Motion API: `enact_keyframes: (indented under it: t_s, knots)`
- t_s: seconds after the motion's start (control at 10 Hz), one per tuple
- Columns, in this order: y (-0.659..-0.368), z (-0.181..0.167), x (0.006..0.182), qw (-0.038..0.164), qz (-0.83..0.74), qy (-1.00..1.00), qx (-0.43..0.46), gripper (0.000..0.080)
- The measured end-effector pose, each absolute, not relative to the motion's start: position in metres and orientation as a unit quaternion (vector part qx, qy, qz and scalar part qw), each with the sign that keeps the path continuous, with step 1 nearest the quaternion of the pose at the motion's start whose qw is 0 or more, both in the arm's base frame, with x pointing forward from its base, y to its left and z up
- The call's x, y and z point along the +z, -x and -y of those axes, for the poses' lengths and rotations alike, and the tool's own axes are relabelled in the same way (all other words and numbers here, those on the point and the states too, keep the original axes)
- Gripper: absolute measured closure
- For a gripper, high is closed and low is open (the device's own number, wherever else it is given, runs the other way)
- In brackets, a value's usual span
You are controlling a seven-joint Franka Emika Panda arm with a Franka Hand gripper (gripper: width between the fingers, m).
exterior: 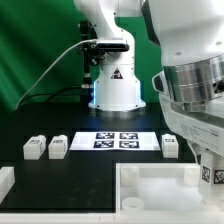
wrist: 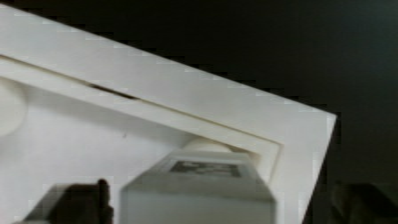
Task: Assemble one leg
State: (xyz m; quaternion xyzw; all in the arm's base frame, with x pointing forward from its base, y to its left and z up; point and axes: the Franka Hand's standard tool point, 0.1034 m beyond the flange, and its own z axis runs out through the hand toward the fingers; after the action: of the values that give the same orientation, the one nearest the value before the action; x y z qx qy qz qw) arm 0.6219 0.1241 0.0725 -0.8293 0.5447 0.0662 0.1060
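My gripper (exterior: 203,168) stands at the exterior view's right, over the corner of the large white tabletop piece (exterior: 150,192), open around a white leg (exterior: 208,176) whose tag shows below the hand. In the wrist view the leg (wrist: 210,188) sits between my dark fingers (wrist: 86,200), its far end close to the inside of the tabletop's raised rim (wrist: 169,95) at a corner. Whether the leg touches the tabletop cannot be told. Three more legs lie on the black table: two at the left (exterior: 34,147) (exterior: 58,146) and one to the right (exterior: 171,145).
The marker board (exterior: 117,140) lies between the loose legs. The arm's white base (exterior: 115,90) stands behind it, with a cable trailing to the exterior view's left. A white block (exterior: 5,182) sits at the left edge.
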Motion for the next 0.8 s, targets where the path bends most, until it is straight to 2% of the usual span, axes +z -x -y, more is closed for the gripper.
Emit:
enact_keyframes:
  t_s: [0.1,0.3,0.6,0.7,0.8]
  knots:
    - [-0.6204,-0.1240,0.0738,0.102,-0.504,0.855,0.065,0.0159]
    - [-0.6197,-0.1281,0.0777,0.084,-0.329,0.940,0.035,0.0152]
    - [-0.6198,-0.1259,0.0767,0.088,-0.173,0.981,0.021,0.0150]
    - [-0.6203,-0.1245,0.0768,0.082,-0.108,0.991,0.014,0.0150]
    - [-0.6217,-0.1224,0.0774,0.061,0.012,0.998,0.001,0.0150]
